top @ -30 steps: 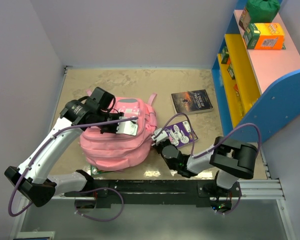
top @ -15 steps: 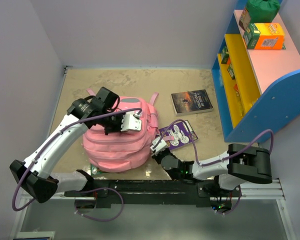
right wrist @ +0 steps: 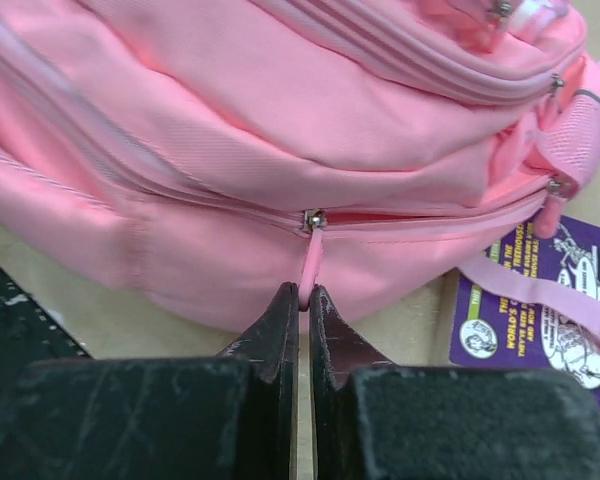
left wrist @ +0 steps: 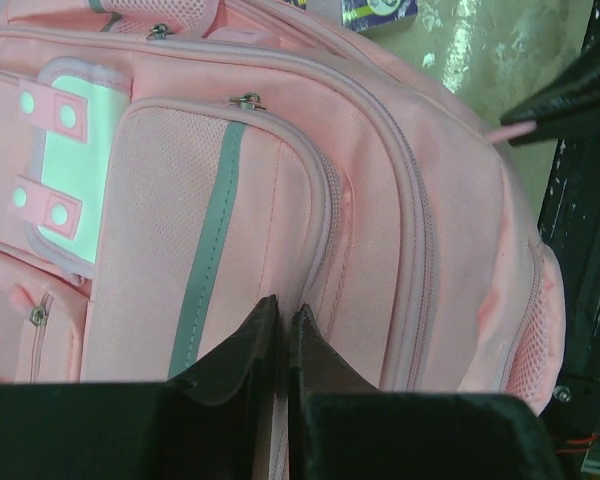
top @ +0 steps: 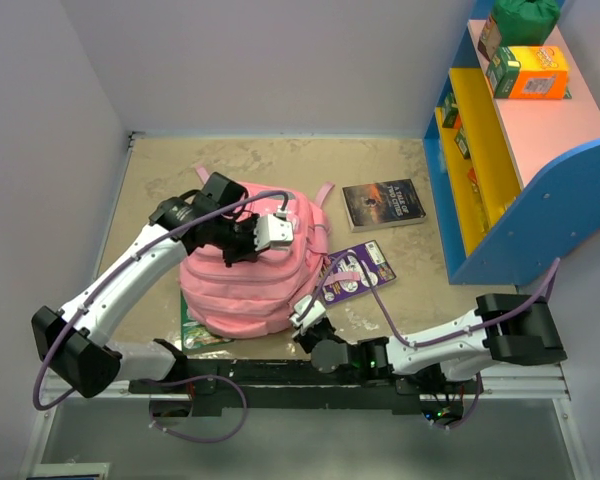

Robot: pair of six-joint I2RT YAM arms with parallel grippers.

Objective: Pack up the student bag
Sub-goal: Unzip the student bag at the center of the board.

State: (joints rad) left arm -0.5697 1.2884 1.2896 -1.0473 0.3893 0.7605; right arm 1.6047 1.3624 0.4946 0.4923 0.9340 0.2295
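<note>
The large pink fabric backpack with grey trim (top: 242, 285) lies front-up on the beige worktop (top: 280, 165), centre-left. Left end effector (left wrist: 282, 308) pinches a front-pocket seam, jaws all but closed. Right end effector (right wrist: 303, 293), at the bag's near side, clamps tight on the pink zip pull (right wrist: 307, 252). A purple booklet (top: 360, 268) lies just beside the bag.

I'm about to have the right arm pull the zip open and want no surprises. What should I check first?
1. The right hand shut on the zipper pull: ok.
2. The left hand pinching the pink backpack at its front fabric to brace it: ok.
3. The zip track free of snags: cannot tell.
4. The purple book free of the backpack: not ok, a pink strap lies across it.
5. The dark book apart from the backpack: ok.
</note>
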